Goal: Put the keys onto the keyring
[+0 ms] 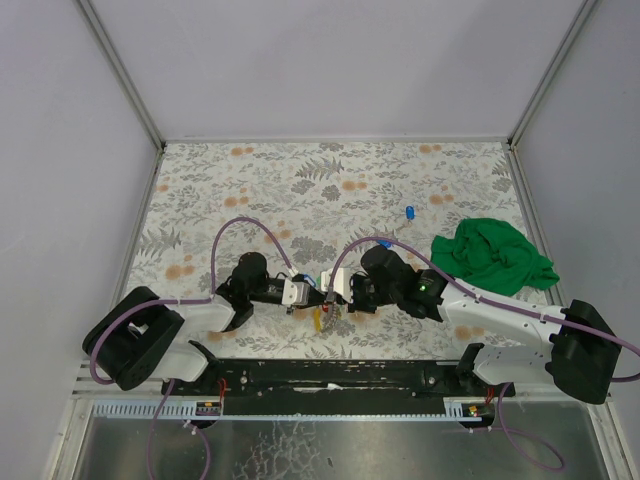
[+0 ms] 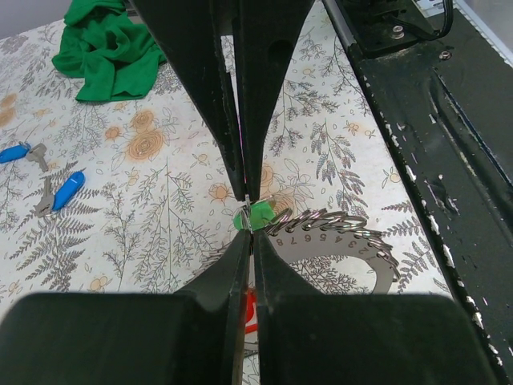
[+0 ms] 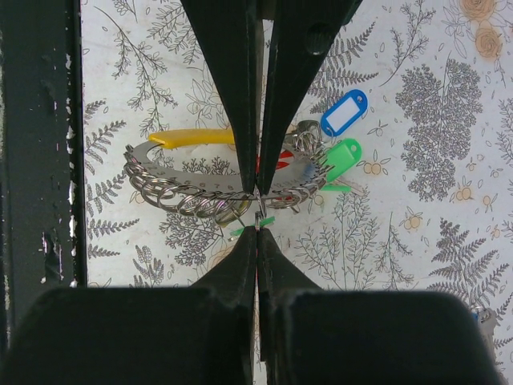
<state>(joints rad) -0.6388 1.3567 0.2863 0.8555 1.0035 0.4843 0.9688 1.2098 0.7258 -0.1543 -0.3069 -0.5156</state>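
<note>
The keyring (image 3: 184,183) is a numbered metal arc strung with several small split rings; it also shows in the left wrist view (image 2: 337,234) and in the top view (image 1: 322,318). Yellow (image 3: 192,138), blue (image 3: 345,112), green (image 3: 343,158) and red tags hang around it. My left gripper (image 2: 248,234) and right gripper (image 3: 258,228) meet tip to tip, both shut. The left gripper (image 3: 258,188) pinches the keyring's edge. The right gripper (image 2: 243,192) pinches the thin ring of a small green-tagged key (image 3: 255,225). Loose blue keys (image 2: 68,188) lie apart on the cloth-covered table.
A crumpled green cloth (image 1: 495,255) lies at the right. Another blue key (image 1: 410,212) lies behind the grippers. The black base rail (image 1: 330,375) runs along the near edge, close to the keyring. White walls enclose the floral table (image 1: 300,180).
</note>
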